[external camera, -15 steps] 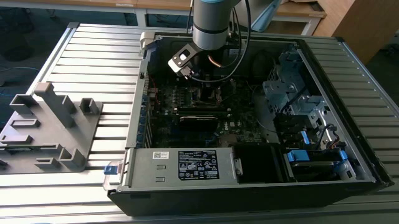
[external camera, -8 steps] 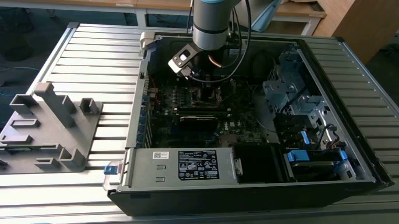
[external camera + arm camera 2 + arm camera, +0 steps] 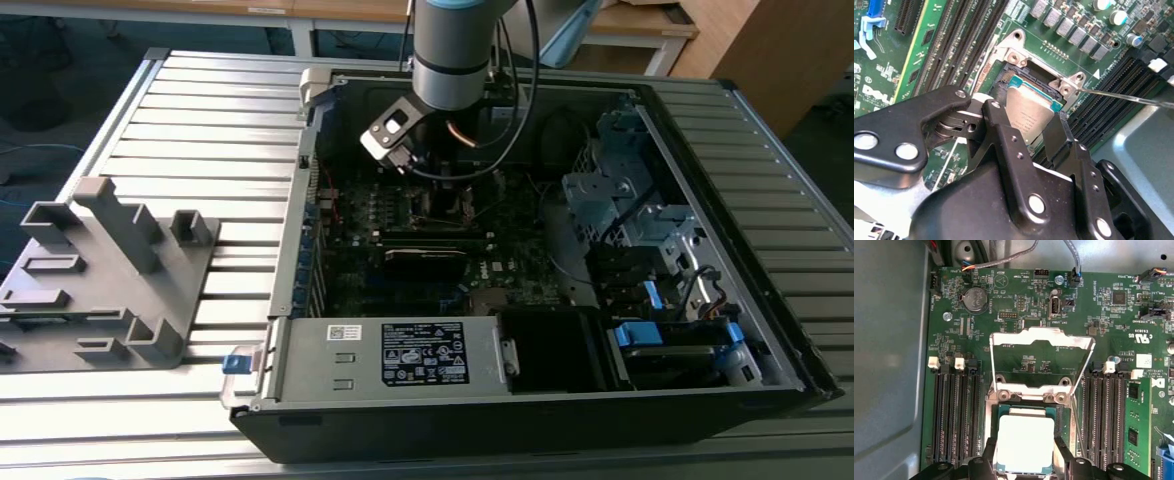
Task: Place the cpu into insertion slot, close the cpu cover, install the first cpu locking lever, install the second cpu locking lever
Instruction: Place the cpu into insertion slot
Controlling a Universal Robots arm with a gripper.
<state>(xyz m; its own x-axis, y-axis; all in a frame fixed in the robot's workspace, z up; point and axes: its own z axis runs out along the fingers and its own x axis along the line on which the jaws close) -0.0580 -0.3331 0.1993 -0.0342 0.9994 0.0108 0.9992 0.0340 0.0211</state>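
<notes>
Setting: an open computer case [image 3: 300, 250] lies on a slatted metal table [image 3: 200, 130]. In the exterior view, a grey plastic fixture [image 3: 114, 280] sits on the table at the case's 9 o'clock.
Arm: the robot arm [image 3: 451, 50] comes down into the case from 12 o'clock. It ends over the motherboard [image 3: 400, 215], a little toward 11 o'clock of the case's middle.
Tool: in both wrist views the tool [image 3: 1024, 114] [image 3: 1025, 457] is clenched on the cpu, with a black finger [image 3: 1004, 137] against each of two opposite edges.
Cpu: the cpu [image 3: 1030, 117] [image 3: 1024, 437] is held metal top up, directly over the insertion slot. Whether it rests in the slot or hangs just above it cannot be told.
Insertion slot: the insertion slot [image 3: 1002, 85] is a black socket with a silver rim. It is set in the green board between two banks of long black memory slots [image 3: 956, 415].
Cpu cover: the cpu cover [image 3: 1004, 338] is swung open and stands up on its hinge, at the slot's edge away from the tool. The board shows through its cut-out centre.
Locking lever: a thin silver locking lever [image 3: 1124, 95] runs from the slot's corner out over the memory slots, free of the cover.
Board: a coin cell battery [image 3: 975, 299] lies beyond the cover. A green memory module [image 3: 1134, 430] stands in one outer slot.
Case interior: in the exterior view, the power supply [image 3: 387, 355] is at 6 o'clock and blue latches [image 3: 654, 335] are at 4 o'clock.
</notes>
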